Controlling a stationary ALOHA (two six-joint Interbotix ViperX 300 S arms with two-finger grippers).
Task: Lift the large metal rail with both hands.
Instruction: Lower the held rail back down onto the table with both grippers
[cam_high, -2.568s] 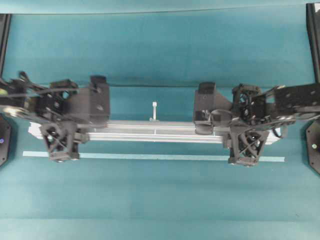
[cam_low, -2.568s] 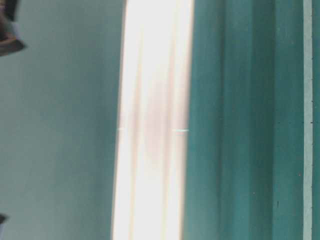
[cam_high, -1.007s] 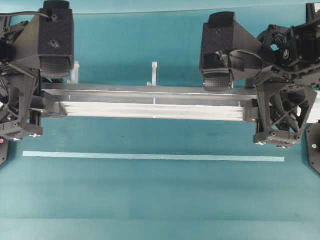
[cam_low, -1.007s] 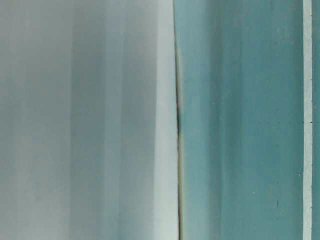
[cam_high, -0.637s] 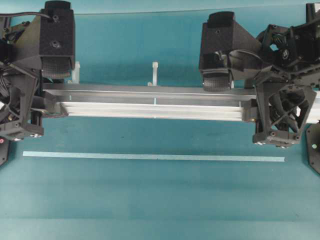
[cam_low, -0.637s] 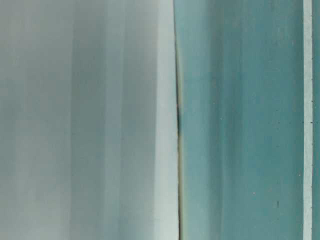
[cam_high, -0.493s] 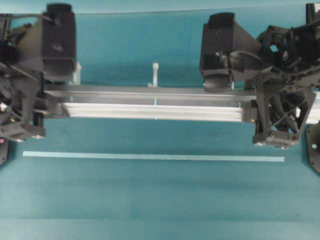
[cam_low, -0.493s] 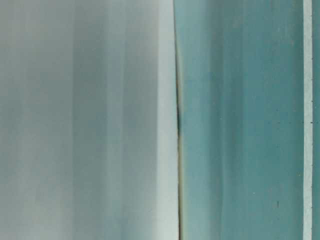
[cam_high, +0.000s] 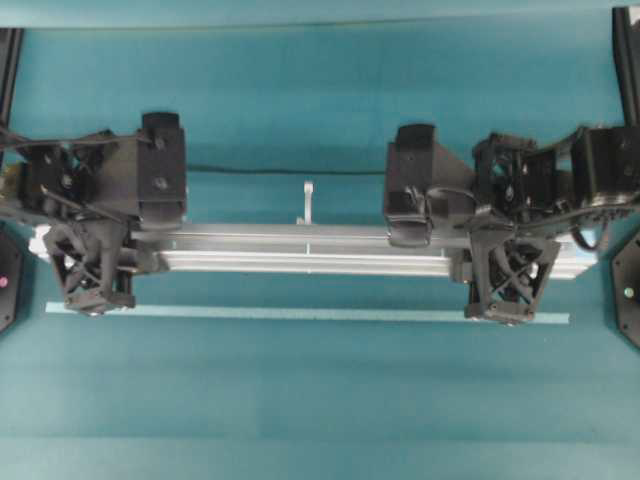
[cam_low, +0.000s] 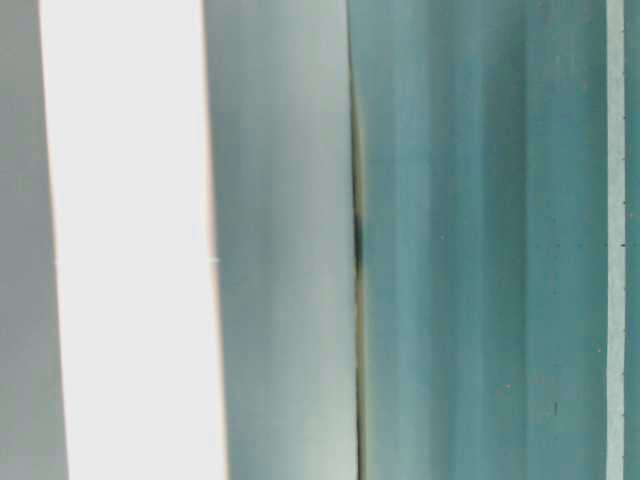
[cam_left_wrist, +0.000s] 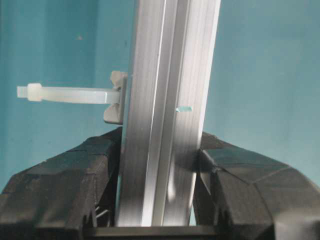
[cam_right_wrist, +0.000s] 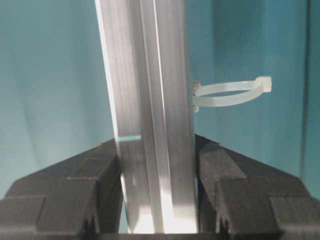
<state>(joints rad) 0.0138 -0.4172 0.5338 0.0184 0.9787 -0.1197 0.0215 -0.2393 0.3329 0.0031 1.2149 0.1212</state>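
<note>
The large metal rail (cam_high: 300, 258), a long silver grooved bar, runs left to right across the teal table. My left gripper (cam_high: 110, 252) is shut on it near its left end, and my right gripper (cam_high: 470, 255) is shut on it near its right end. In the left wrist view the rail (cam_left_wrist: 165, 125) passes between both black fingers (cam_left_wrist: 240, 185), with a white peg (cam_left_wrist: 70, 94) sticking out to the side. In the right wrist view the rail (cam_right_wrist: 150, 100) is likewise clamped, beside a white loop (cam_right_wrist: 230, 95). A third peg (cam_high: 308, 200) stands mid-rail. Whether the rail is off the table I cannot tell.
A thin pale teal strip (cam_high: 300, 314) lies parallel to the rail, just in front of it. A dark seam in the table covering crosses behind. Arm bases (cam_high: 628, 290) sit at both side edges. The table-level view is a blur of a bright band (cam_low: 130, 240).
The rail and both grippers look smaller and sit lower in the overhead view, so they have come down toward the table. Both grips are unchanged.
</note>
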